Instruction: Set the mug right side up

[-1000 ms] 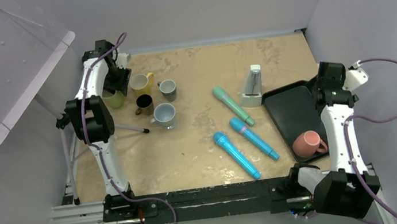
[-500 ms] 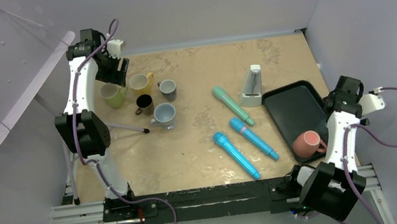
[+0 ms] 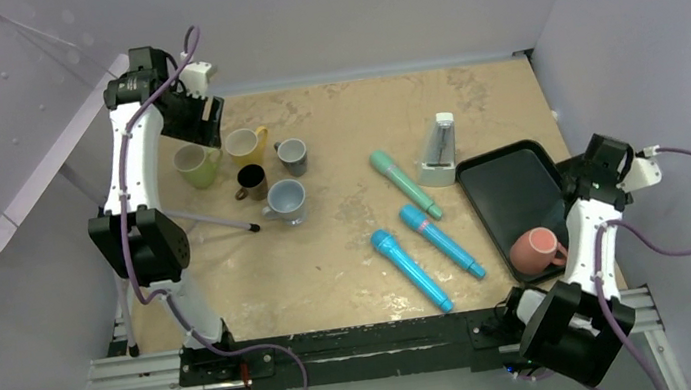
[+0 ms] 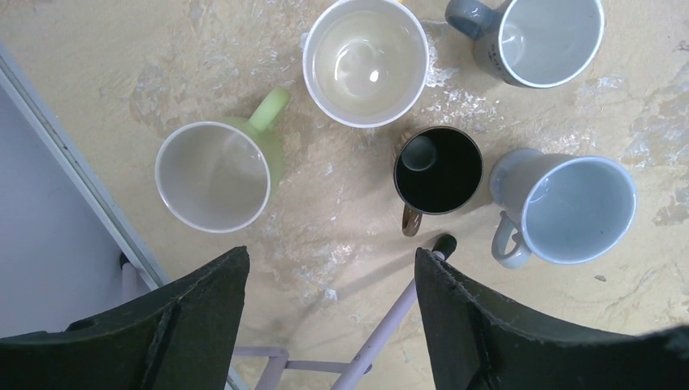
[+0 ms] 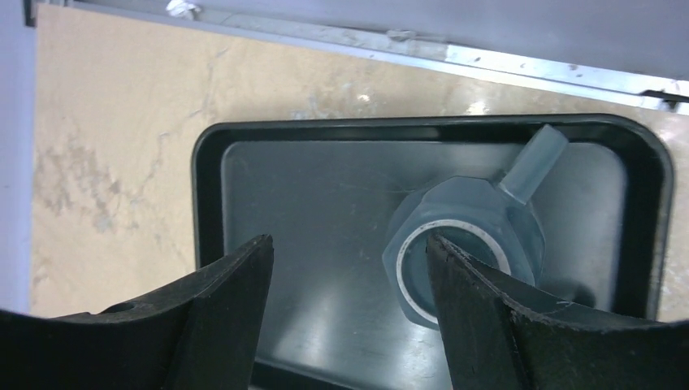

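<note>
The table is a tan, mottled sheet boxed in by pale grey walls, with a perforated music stand leaning over its far left corner.

A black tray lies along the right edge. The pink mug stands in the tray's near right corner, mouth down and foot ring up, so its long axis is vertical. Its handle points right, toward the tray's right rim, which is close by. The far part of the tray floor is bare.

The right tool hangs above the tray with its fingers apart and nothing between them.

The left tool is also spread and holds nothing. It hovers over five upright mugs clustered at the far left.

A metronome stands just beside the tray's far left corner. Three toy microphones lie slanted across the middle, leaving bare table toward the near left.
</note>
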Tool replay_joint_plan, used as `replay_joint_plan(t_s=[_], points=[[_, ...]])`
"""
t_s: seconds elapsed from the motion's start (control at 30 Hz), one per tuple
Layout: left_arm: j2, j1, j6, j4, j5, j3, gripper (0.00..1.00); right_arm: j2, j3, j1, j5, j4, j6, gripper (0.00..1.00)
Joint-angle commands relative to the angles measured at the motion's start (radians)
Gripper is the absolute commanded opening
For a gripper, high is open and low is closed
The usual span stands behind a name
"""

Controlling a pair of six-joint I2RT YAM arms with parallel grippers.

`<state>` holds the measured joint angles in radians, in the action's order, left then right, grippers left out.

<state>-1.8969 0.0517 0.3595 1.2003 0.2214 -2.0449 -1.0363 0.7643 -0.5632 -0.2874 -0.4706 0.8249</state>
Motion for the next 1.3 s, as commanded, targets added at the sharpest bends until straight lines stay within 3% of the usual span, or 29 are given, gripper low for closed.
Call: replay_joint_plan(t_s=[0.0,0.17,0.57,0.73,0.93,1.27], points=[[0.029,-0.001,-0.002,0.002,0.040,-0.018,0.78,0.001,-0.044,0.025,0.134,0.031,-0.001,0.72],[0.022,-0.004,-0.006,0.003,0.044,-0.020,0.78,-0.032,0.001,0.078,0.183,0.038,-0.027,0.71],[0.031,-0.005,0.000,0.013,0.056,-0.020,0.79,-0.017,0.255,0.049,0.023,-0.110,-0.138,0.84],[0.052,-0.006,0.008,0.017,0.058,-0.005,0.79,-0.077,0.240,-0.068,0.055,-0.100,-0.129,0.87],[0.068,-0.005,0.010,0.009,0.072,0.022,0.79,-0.142,0.194,-0.231,0.118,-0.048,-0.133,0.84],[0.062,-0.010,0.006,0.009,0.081,0.026,0.79,-0.245,0.081,-0.257,0.220,0.029,-0.079,0.75]])
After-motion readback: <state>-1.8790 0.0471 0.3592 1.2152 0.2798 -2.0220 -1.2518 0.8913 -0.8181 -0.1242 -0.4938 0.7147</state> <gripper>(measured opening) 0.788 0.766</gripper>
